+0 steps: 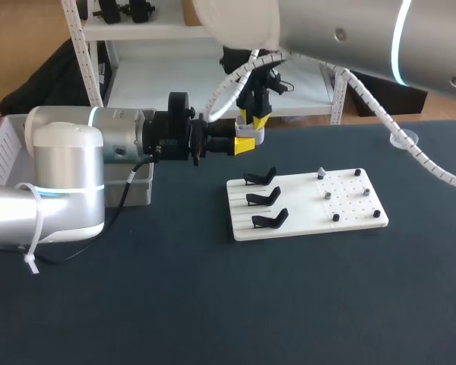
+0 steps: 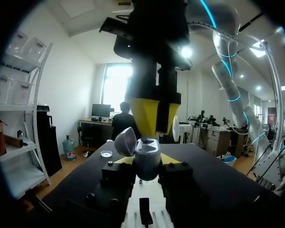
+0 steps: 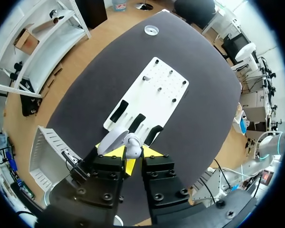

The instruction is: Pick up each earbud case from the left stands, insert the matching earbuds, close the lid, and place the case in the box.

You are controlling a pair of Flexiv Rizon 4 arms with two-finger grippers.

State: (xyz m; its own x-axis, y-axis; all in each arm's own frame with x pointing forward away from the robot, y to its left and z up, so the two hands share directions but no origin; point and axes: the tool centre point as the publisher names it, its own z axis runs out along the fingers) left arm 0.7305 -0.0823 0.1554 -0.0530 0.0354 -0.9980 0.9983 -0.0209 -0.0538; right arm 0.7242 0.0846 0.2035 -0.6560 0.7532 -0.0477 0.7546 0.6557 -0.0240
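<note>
A pale grey earbud case [image 2: 147, 165] with its lid [image 2: 125, 141] swung open sits between the yellow tips of my left gripper [image 2: 147, 161], which is shut on it. In the head view my left gripper [image 1: 245, 144] holds the case [image 1: 256, 137] in the air behind the white board [image 1: 349, 217]. My right gripper [image 1: 254, 122] points straight down onto the case's open mouth, its fingers close together on what looks like a small earbud. From the right wrist, the case [image 3: 132, 141] and lid [image 3: 111, 140] lie just ahead of my right gripper [image 3: 132, 152].
Three black stands [image 1: 262, 199] on the board's left half are bare. Small pegs and grey bits [image 1: 327, 195] dot its right half. A white box [image 1: 4, 148] stands at the table's left edge, behind my left arm. A small round dish [image 1: 403, 139] lies far right.
</note>
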